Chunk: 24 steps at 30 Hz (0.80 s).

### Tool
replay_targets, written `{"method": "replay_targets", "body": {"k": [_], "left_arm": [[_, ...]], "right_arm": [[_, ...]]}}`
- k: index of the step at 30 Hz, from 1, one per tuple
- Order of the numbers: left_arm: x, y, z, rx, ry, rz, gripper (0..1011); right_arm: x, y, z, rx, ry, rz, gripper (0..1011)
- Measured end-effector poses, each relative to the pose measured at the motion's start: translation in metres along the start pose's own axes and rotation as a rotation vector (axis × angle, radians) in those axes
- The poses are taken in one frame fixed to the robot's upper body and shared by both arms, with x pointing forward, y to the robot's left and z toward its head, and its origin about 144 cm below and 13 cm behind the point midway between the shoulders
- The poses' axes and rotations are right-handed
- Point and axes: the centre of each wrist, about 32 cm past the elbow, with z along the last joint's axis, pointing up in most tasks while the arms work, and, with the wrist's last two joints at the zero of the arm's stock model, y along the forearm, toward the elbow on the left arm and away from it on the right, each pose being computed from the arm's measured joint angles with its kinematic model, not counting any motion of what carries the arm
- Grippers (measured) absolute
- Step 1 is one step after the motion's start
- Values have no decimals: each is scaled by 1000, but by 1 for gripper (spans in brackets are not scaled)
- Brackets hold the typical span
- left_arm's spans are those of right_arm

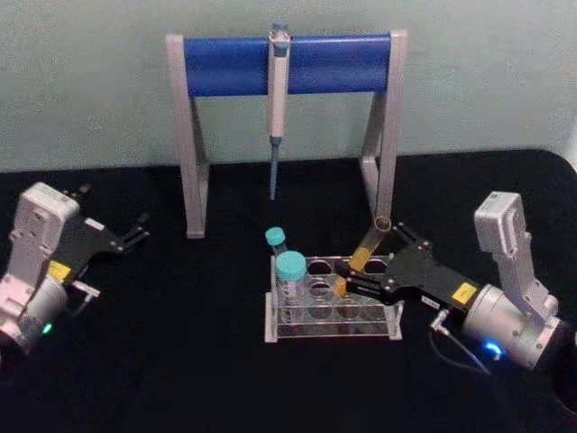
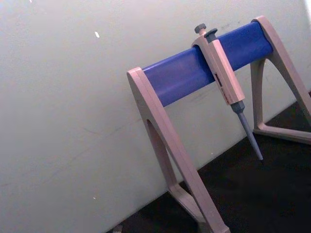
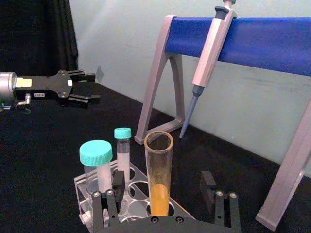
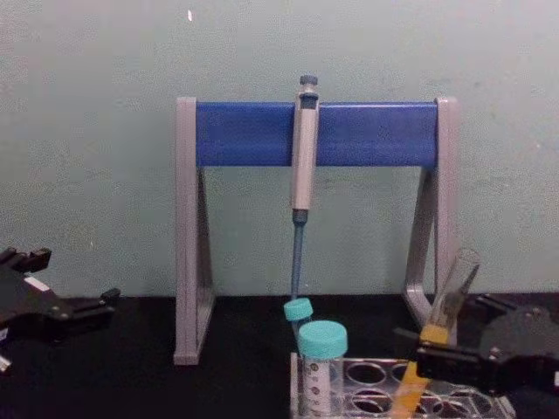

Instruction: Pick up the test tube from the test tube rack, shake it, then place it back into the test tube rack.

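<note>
Resting at the left side of the bench (image 1: 180, 361): left gripper (image 1: 140, 229), fingers spread, holding nothing, well apart from the rack.

Rack (image 1: 329, 332): low, clear, centre of the bench. Its left holes hold a wide teal-capped tube (image 1: 290, 271) and, behind it, a smaller capped tube (image 1: 276, 239).

Test tube (image 1: 370, 245): long, slim, clear glass, uncapped, with yellow-orange liquid in its lower part. Its lower end sits in a right-hand hole of the rack and its mouth leans up and to the right.
- Handling, as judged: light, rigid, thin-walled and breakable. The glass is smooth and likely to slip in a loose pinch. The open mouth means liquid could spill if it is tipped or shaken hard.
- Suggested hold: on the bare glass above the liquid line and below the rim, with moderate squeeze, lifting along the tube's own lean.

Right gripper (image 1: 370, 260): reaches over the rack's right end with its fingers (image 3: 217, 199) spread. The tube stands between them with a gap on each side, so it is straddled but not pinched.
</note>
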Motion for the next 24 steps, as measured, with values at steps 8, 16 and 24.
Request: {"method": "replay_targets", "body": {"k": [8,16,24], "left_arm": [[0,0,0,0,0,0,1001],[0,0,0,0,0,0,1001],[0,0,0,0,0,0,1001]], "right_arm": [[1,4,-3,1,9,0,1000],[1,4,-4,1,9,1,1000],[0,4,-3,2,8,1,960]]}}
